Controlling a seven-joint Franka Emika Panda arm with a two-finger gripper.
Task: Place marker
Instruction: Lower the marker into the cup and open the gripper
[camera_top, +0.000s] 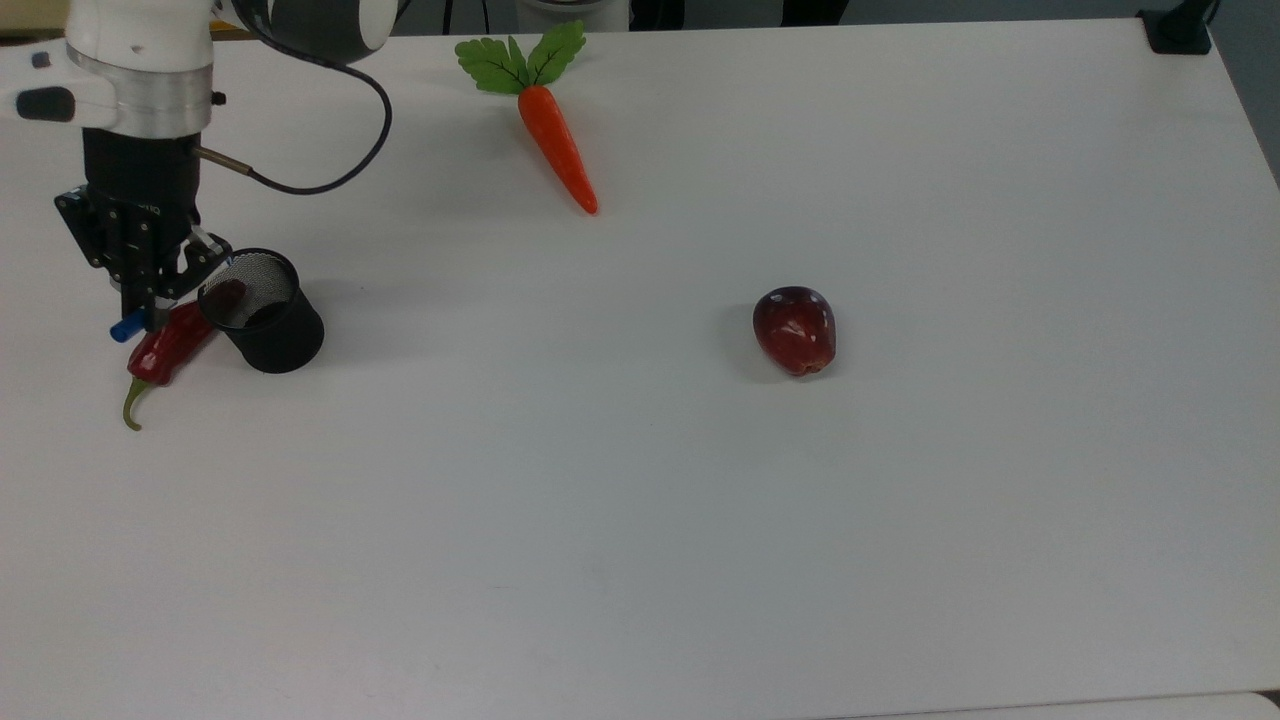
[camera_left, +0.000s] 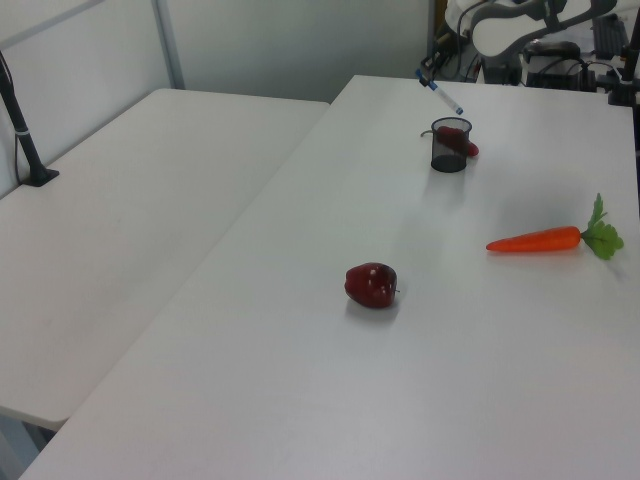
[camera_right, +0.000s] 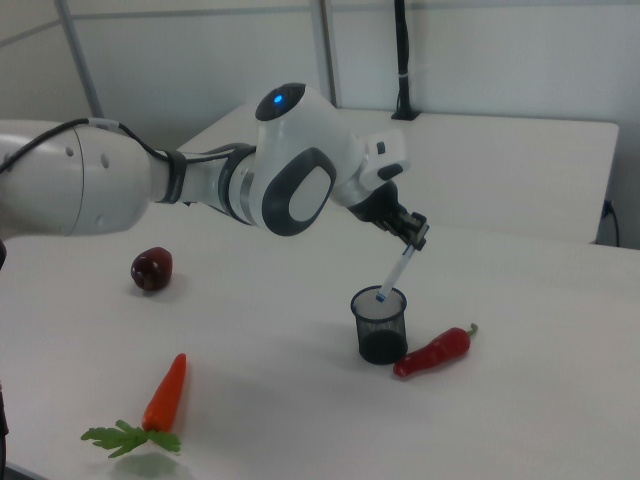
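In the top view, going from the left, the gripper (camera_top: 140, 290) hangs near the table's (camera_top: 700, 550) left edge. Its jaws are closed tight on the marker (camera_top: 127, 326), whose blue tip sticks out below them. Under it lies a red chili (camera_top: 165, 348), touching the black mesh cup (camera_top: 262, 312) just to the right. There is little room between the cup and the left edge.

Next comes the carrot (camera_top: 556, 140), close to the far edge, with its green leaves almost at the rim. Further right sits an apple (camera_top: 795, 329), well apart from everything. The near half and the right side of the table are wide open.

In the right view, the gripper (camera_right: 408, 232) holds the marker (camera_right: 394, 274) tilted, with its low blue end right at the cup's (camera_right: 380, 325) rim. The chili (camera_right: 432, 352) lies on the right view's right of the cup.

In the left view, the marker (camera_left: 440, 91) slants in the air above the cup (camera_left: 449, 146), near the far end of the table.
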